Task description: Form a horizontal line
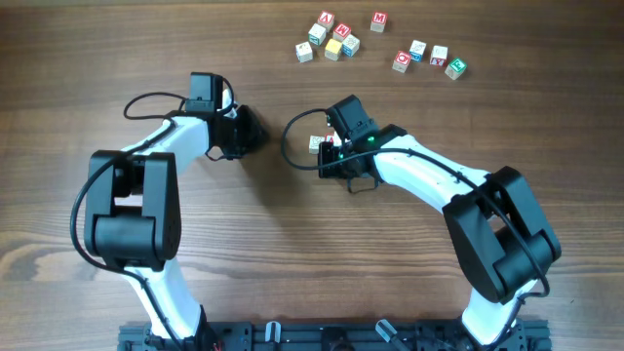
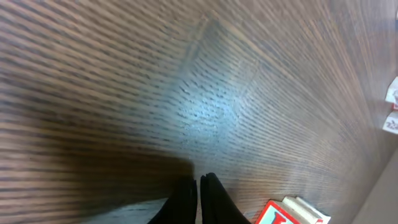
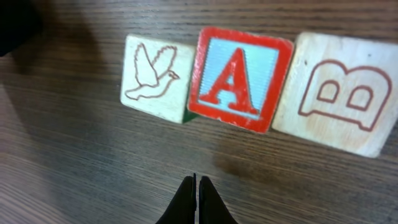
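In the right wrist view, three letter blocks lie side by side in a row on the wooden table: a pale dove block, a red A block and a pale B block. My right gripper is shut and empty, just short of the A block. In the overhead view this gripper covers most of the row; one pale block shows. My left gripper is shut and empty to the left of the row. Its wrist view shows a red block at the lower right.
Several loose blocks lie at the table's far edge: a cluster, a single red M block and a group further right. Two of them show at the right edge of the left wrist view.
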Motion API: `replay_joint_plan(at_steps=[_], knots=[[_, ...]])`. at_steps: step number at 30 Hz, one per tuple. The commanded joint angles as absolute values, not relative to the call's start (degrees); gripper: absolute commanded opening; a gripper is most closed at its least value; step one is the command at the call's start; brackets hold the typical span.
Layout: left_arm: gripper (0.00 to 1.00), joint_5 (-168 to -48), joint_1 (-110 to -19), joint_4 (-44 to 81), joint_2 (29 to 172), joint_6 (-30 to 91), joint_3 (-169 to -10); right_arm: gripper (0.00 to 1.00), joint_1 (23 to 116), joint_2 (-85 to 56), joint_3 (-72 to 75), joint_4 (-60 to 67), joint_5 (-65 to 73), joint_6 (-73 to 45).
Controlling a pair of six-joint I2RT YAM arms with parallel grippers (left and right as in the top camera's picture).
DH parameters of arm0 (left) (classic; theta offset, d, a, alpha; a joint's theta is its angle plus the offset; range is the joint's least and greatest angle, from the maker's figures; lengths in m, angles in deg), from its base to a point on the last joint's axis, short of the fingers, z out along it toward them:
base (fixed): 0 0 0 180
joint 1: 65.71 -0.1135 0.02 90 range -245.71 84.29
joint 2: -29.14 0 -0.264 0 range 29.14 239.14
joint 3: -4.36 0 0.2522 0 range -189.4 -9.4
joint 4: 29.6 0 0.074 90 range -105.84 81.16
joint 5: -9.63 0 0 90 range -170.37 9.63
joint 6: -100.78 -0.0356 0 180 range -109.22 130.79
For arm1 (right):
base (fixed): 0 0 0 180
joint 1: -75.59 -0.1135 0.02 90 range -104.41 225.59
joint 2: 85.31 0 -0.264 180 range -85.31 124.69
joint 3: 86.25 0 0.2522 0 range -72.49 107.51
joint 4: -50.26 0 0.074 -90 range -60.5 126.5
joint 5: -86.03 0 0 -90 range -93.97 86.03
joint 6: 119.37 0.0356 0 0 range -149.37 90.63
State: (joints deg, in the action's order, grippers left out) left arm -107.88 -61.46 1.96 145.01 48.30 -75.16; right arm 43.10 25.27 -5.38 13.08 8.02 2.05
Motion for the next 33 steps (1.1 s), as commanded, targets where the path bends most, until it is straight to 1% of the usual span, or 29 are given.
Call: replay_joint_plan(at_steps=[1, 11, 33], knots=[[0.10, -93.7, -63.3, 4.6, 150.9, 49.2, -71.1, 0.05, 42.8, 26.7, -4.6, 15.0, 9.0, 3.6], [0.13, -92.9, -63.3, 4.3, 150.9, 49.2, -71.1, 0.05, 42.8, 28.2, -4.6, 19.6, 9.4, 4.0], [0.15, -92.7, -63.3, 4.3, 150.9, 49.2, -71.1, 0.05, 42.8, 28.7, -4.6, 22.4, 5.9, 5.2]])
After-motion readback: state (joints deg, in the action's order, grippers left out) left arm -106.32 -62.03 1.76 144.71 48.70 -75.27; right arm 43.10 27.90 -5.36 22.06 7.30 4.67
